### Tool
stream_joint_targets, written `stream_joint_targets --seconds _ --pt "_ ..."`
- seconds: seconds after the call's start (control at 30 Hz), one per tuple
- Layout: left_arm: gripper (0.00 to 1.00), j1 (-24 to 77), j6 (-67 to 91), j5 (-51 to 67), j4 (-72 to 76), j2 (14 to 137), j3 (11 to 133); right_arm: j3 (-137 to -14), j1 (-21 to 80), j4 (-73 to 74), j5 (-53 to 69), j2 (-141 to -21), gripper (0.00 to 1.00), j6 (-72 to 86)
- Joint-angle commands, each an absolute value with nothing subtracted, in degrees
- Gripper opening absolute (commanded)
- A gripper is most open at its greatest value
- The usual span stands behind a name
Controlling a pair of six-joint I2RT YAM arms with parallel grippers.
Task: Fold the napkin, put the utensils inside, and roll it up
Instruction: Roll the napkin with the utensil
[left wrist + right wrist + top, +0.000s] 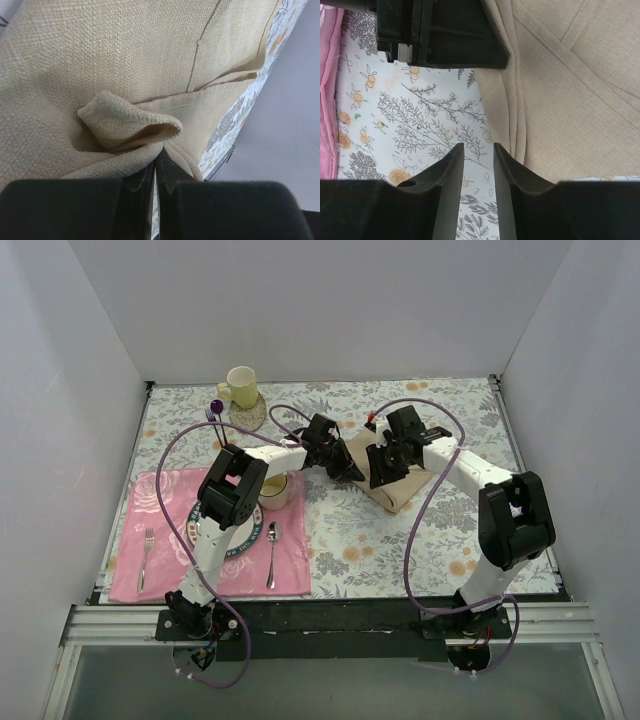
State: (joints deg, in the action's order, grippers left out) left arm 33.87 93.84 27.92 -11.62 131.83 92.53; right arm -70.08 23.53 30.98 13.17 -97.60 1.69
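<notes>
Left gripper (156,167) is pressed closed on a raised fold of the napkin (125,60), laid on the tablecloth (420,115). The right gripper (479,150) is held narrowly parted and empty just beside the napkin's folded edge. The spoon (273,552) is seen on the pink placemat (290,575), well apart.

napkin (392,498) right of placemat (160,502) | spoon (273,550) right, fork (147,552) left of plate (246,545) | mug behind and right of plate
</notes>
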Motion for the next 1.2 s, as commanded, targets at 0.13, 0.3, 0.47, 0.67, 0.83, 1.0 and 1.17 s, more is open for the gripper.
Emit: stream_joint_targets --seconds 0.13,0.3,0.47,0.67,0.83,1.0,1.17 --pt "0.00 33.14 90.70 21.01 -18.63 135.35 91.41 -72.25 23.99 27.07 10.02 -102.04 0.37 1.85" --pt "0.00 33.13 90.88 21.36 -18.55 135.35 91.49 -72.78 23.99 26.64 10.98 -105.47 0.26 1.76" --pt "0.00 33.13 89.83 21.45 -18.81 134.47 91.84 -71.46 23.91 25.31 7.66 -108.01 0.21 2.46" --pt "0.13 33.05 85.35 23.37 -21.71 132.46 98.34 -68.48 23.91 25.67 5.45 -108.90 0.09 3.51" --pt "0.41 31.47 83.85 24.35 -24.78 129.21 103.53 -67.68 23.64 25.58 6.15 -110.04 0.07 3.60" --pt "0.41 30.15 83.85 20.31 -29.26 124.28 102.22 -67.32 23.56 25.05 6.59 -110.21 0.06 3.60" --pt "0.27 29.97 84.99 17.67 -28.40 121.12 96.43 -67.24 23.64 24.35 7.12 -110.57 0.05 3.52"
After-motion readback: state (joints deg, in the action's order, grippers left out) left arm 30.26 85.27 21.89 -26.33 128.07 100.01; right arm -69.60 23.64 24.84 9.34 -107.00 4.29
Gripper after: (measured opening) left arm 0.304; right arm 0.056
